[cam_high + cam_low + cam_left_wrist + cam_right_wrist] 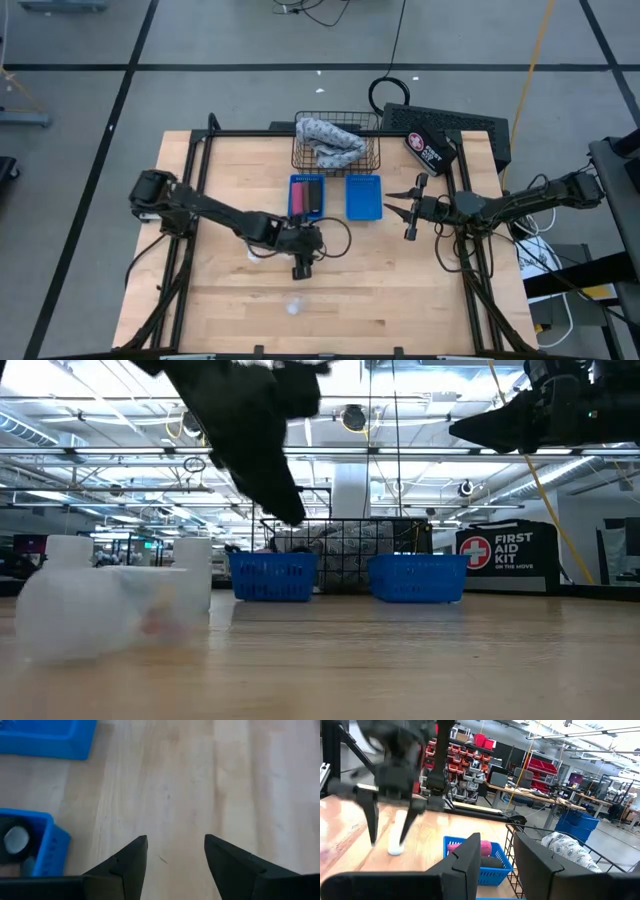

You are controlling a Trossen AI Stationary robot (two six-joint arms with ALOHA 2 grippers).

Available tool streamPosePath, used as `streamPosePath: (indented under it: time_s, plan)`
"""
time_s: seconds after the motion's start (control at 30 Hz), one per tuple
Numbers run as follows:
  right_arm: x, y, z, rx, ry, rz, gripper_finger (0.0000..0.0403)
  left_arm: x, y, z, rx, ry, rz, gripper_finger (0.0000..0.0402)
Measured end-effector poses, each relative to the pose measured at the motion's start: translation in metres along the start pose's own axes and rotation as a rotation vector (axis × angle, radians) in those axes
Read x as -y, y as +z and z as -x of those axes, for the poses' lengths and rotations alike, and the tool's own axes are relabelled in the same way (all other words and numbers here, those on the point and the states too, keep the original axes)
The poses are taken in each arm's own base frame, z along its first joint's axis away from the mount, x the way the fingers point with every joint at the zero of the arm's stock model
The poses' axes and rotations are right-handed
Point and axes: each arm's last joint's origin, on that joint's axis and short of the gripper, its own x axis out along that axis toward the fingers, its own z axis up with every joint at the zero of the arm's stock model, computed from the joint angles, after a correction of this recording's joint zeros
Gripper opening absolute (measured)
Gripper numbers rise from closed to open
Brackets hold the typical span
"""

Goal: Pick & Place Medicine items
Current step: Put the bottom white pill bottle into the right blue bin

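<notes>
Since your left gripper (302,268) hangs empty with jaws apart over bare table, you want to swing it to the white bottle (293,306) lying nearer the front edge, while the right gripper (398,208), also open, waits beside the blue bins.

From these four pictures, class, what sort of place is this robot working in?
Probably an industrial robotics lab or workshop: red parts bins on shelving, workbenches with monitors, and an open ceiling of trusses and strip lights behind the wooden table.
</notes>
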Motion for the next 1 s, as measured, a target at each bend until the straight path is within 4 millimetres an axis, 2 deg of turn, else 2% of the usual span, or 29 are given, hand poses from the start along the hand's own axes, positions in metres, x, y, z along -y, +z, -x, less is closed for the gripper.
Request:
streamPosePath:
  time_s: [0.2, 0.37, 0.63, 0.77, 1.0]
  plan:
    - [0.0, -0.001, 0.0, -0.007, 0.002, 0.003, 0.0105, 0.014, 0.0, 0.057, 0.013, -0.089, 0.074, 0.0207]
    - [0.0, -0.001, 0.0, -0.007, 0.002, 0.003, 0.0105, 0.038, -0.012, 0.074, -0.033, -0.141, 0.187, 0.0207]
    - [0.0, -0.001, 0.0, -0.006, 0.002, 0.002, 0.0105, 0.083, -0.045, 0.049, -0.187, -0.147, 0.21, 0.0207]
    - [0.0, 0.0, 0.0, 0.001, 0.0, 0.0, 0.0105, 0.091, -0.055, 0.037, -0.208, -0.098, 0.128, 0.0207]
    - [0.0, 0.001, 0.0, 0.011, -0.003, -0.026, 0.0105, 0.091, -0.055, 0.032, -0.234, -0.134, 0.161, 0.0207]
